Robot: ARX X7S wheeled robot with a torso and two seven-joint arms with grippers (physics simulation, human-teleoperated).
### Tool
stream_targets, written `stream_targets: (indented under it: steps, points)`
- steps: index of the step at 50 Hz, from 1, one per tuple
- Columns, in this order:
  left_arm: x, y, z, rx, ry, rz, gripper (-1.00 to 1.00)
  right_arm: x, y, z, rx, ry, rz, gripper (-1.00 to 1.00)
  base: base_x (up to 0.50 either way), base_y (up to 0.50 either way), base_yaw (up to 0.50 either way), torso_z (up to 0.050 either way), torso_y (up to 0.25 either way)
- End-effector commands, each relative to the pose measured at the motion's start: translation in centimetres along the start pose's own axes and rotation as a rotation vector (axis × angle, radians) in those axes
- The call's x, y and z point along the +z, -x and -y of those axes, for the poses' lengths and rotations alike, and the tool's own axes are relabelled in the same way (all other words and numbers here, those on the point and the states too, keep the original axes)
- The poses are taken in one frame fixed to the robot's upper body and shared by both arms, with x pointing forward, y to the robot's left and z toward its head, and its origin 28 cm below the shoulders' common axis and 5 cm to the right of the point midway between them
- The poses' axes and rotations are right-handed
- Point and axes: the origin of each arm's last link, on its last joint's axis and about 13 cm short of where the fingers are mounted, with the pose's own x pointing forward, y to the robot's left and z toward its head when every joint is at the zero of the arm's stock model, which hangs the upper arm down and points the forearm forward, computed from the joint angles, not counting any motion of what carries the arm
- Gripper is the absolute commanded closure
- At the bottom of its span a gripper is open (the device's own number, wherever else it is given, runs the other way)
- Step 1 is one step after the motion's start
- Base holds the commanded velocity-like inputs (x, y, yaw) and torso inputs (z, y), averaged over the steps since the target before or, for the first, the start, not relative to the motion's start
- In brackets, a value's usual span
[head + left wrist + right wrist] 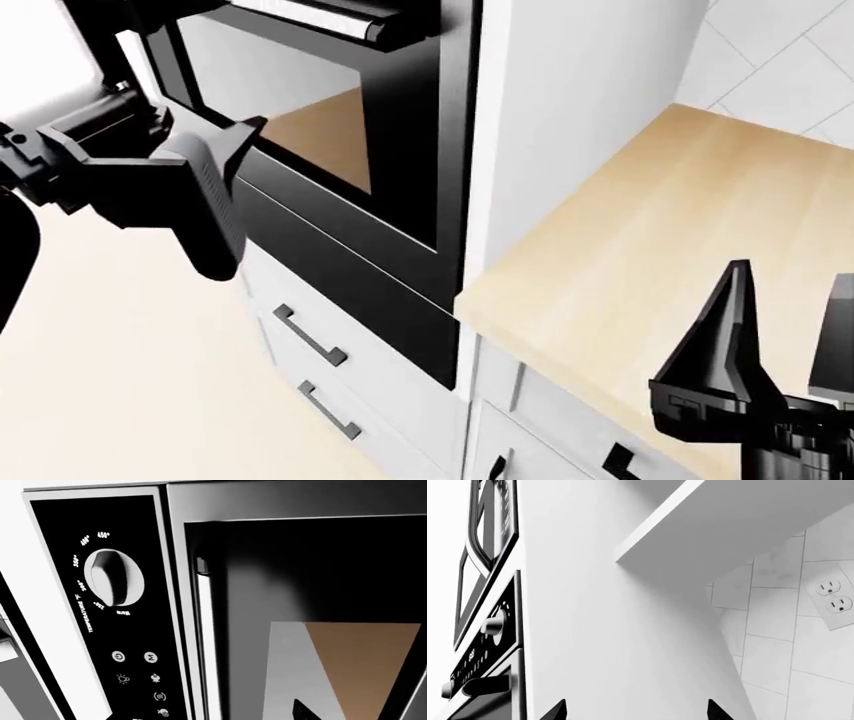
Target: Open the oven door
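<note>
The oven door (360, 150) sits at 11 o'clock in the head view and looks closed, so opening remains. The left gripper (200, 190) hovers near (jaw state unclear); the right gripper (787, 340) is wide, empty.

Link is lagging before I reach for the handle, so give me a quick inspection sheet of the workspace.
Surface: wooden countertop beside the oven column, nothing seen on it.
Job's things: oven door looks closed; silver bar handle untouched.
Clutter: nothing seen.
Grippers: left gripper in front of the door, state unclear; right gripper open above the countertop, empty.
Cables: nothing seen.
Surroundings: temperature knob, drawers below, wall outlet.
</note>
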Motion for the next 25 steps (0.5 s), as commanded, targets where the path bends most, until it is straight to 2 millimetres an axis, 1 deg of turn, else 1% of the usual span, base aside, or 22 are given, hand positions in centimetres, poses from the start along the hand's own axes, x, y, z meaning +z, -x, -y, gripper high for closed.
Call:
stream_targets:
  steps: [1,2,20,22,24,25]
  points:
    - [-0.11,-0.62,0.19,0.04,-0.001,0.001,-1.0,-0.06,0.05,-0.02,0.01,0.012,0.007,-1.0,0.0,0.0,0.0,0.0,0.0]
    - [0.04,-0.52,0.38,0.074,0.001,-0.002,-1.0,-0.08,0.07,-0.03,0.009,0.013,0.01,-1.0,0.0,0.0,0.0,0.0,0.0]
    - [0.05,-0.51,0.38,0.074,0.001,-0.002,-1.0,-0.08,0.07,-0.03,0.009,0.013,0.01,-1.0,0.0,0.0,0.0,0.0,0.0]
    - [-0.1,-0.87,0.68,0.08,0.006,-0.002,-1.0,-0.16,0.14,-0.01,0.01,0.018,0.009,-1.0,0.0,0.0,0.0,0.0,0.0]
    - [0.19,-0.96,0.94,0.064,0.032,0.049,-1.0,-0.05,0.16,-0.04,0.01,0.014,0.013,-1.0,0.0,0.0,0.0,0.0,0.0]
    - [0.16,-1.01,0.96,0.075,0.044,0.045,-1.0,-0.05,0.17,-0.04,0.011,0.015,0.013,-1.0,0.0,0.0,0.0,0.0,0.0]
